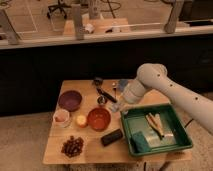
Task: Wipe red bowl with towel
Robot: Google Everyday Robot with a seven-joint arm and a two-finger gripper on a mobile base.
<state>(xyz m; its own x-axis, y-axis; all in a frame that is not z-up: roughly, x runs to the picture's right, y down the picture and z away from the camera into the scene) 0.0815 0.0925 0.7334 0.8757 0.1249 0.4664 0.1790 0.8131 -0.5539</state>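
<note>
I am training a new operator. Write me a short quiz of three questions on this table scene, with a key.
1. What colour is the bowl behind and to the left of the red bowl in the view?
2. True or false: the green tray sits at the right end of the table.
3. The gripper is: A) beyond the table's left edge; B) close by the red bowl's right rim; C) inside the green tray.
Key: 1 purple; 2 true; 3 B.
</note>
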